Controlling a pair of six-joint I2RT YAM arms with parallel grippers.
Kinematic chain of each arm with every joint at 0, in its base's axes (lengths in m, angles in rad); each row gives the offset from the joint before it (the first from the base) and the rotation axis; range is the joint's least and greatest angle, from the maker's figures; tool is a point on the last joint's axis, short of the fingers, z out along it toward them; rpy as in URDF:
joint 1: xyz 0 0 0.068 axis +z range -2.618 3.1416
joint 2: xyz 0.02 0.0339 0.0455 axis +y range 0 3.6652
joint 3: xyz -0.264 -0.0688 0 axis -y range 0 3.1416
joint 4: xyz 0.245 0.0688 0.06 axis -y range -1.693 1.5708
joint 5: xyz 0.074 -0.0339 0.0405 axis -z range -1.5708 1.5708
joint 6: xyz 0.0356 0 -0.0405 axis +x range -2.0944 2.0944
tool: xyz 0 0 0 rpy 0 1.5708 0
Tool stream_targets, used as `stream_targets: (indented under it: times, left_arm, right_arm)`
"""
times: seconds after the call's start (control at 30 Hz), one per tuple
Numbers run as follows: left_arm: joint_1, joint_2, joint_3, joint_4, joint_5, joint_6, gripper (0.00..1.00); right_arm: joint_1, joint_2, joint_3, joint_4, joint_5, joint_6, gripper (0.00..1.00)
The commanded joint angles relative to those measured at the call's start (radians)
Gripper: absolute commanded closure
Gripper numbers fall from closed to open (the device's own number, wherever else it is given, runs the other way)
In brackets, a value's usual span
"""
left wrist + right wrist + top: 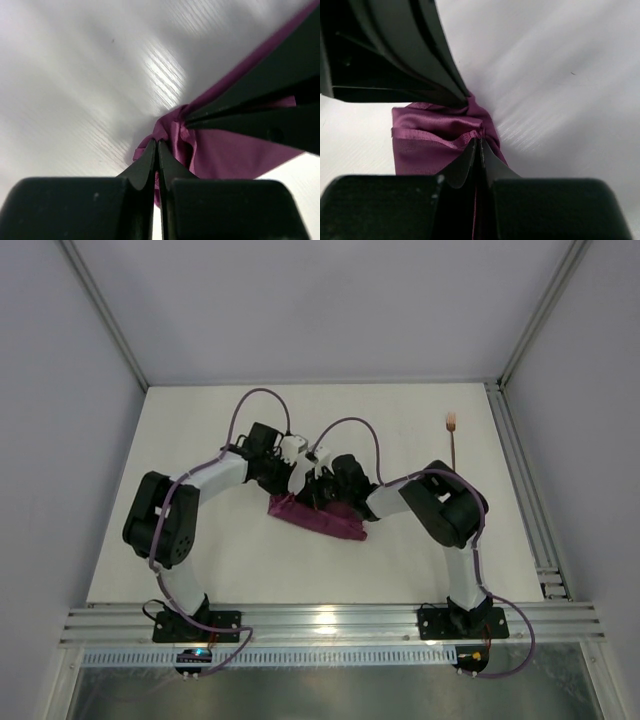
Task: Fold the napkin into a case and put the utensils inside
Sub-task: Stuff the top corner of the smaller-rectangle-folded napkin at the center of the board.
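At far left in the overhead view, left arm (165, 525) bent up from its base and reaching inward over the white table (400, 560). Next, near the middle, left gripper (285, 492) tipped down onto the napkin (330, 522), a maroon-purple cloth bunched into a crumpled strip, lying on the table about midway between the two bases and slanting from upper left down to lower right. From the left wrist camera: left gripper (156, 146) with fingers pressed together, no gap showing, a gathered fold of napkin (225, 155) pinched at the tips and a sliver of purple caught between the pads lower down; pale table (90, 75) behind. Just beside it, to the right, right gripper (322, 494) meeting the same bunched edge, tips of the two tools nearly touching. From the right wrist camera: right gripper (479, 144) likewise closed tight on a ridge of napkin (425, 135), purple cloth visible in the slit between the fingers, with the left gripper (466, 97) clamped on the fold just above. Further right, right arm (450, 510) bent up from its base and reaching inward. At far right, well apart from the cloth, copper-coloured fork (455, 443) flat on the table, tines pointing away from the arms.
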Motion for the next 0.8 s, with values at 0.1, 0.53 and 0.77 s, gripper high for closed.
stream_targets:
  times: [0.1, 0.53, 0.77]
  left_arm:
    - [0.003, 0.033, 0.066, 0.065, 0.020, -0.015, 1.00]
    - [0.003, -0.054, -0.010, -0.013, 0.151, 0.086, 0.83]
    - [0.009, -0.108, 0.013, -0.044, 0.145, 0.104, 0.65]
  right_arm:
    - [0.020, 0.005, -0.010, 0.024, -0.030, 0.008, 0.94]
    - [0.015, 0.033, 0.069, -0.088, 0.064, 0.083, 0.94]
    - [0.017, 0.029, 0.063, -0.096, 0.050, 0.123, 0.94]
